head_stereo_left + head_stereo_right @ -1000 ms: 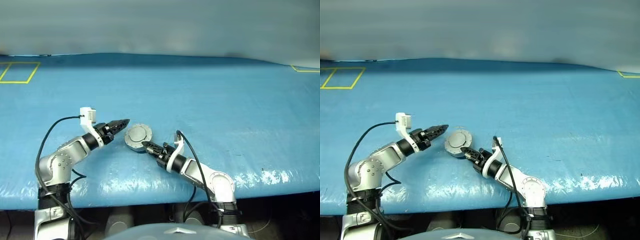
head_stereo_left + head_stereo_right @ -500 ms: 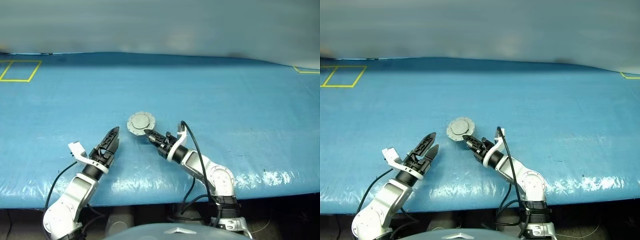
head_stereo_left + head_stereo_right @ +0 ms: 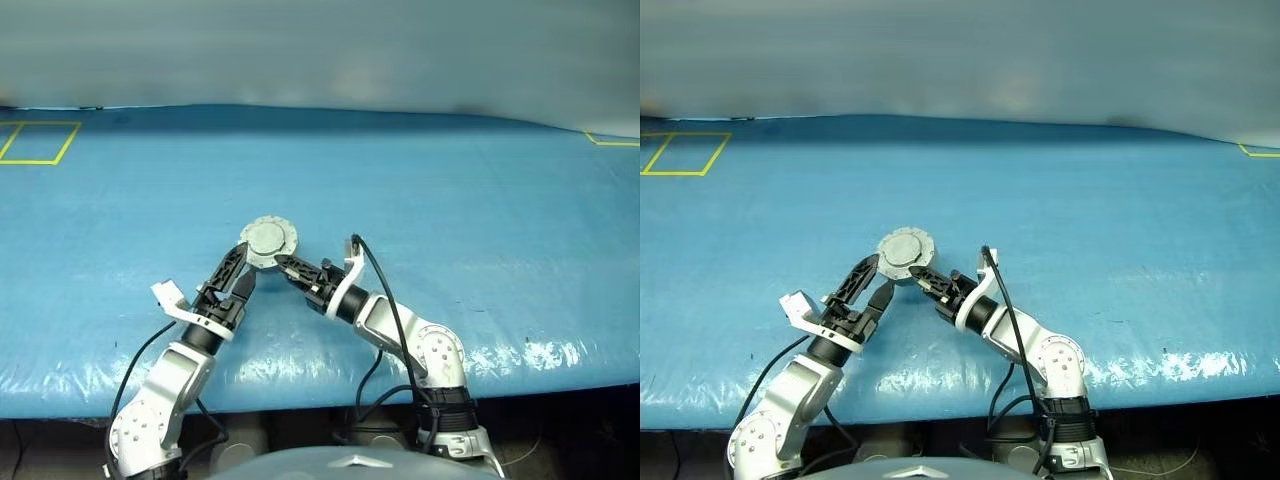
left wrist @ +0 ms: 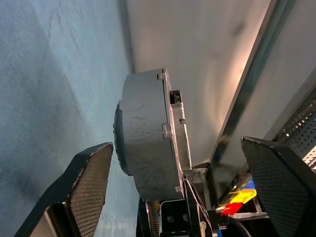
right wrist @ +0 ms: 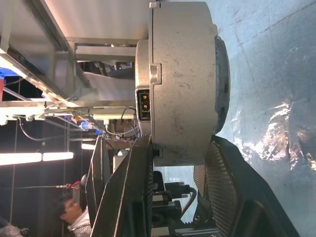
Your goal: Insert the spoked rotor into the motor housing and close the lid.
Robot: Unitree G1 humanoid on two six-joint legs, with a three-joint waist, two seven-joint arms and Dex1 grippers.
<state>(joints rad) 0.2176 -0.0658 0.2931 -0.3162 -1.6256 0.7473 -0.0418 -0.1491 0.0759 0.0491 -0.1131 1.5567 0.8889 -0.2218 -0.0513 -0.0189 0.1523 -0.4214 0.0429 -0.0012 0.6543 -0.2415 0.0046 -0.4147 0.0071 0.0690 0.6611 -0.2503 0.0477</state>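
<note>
Blue surface (image 3: 420, 190), yellow tape outlines (image 3: 38, 142); right gripper (image 3: 283, 265) fingers clamp the motor housing (image 3: 268, 240); left gripper (image 3: 238, 270) fingers spread.

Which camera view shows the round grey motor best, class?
The right wrist view: the motor is large and edge-on, clamped between the right gripper fingers, its seam and connector plain. The left wrist view shows it between the open left gripper fingers. The eye views show it small.
</note>
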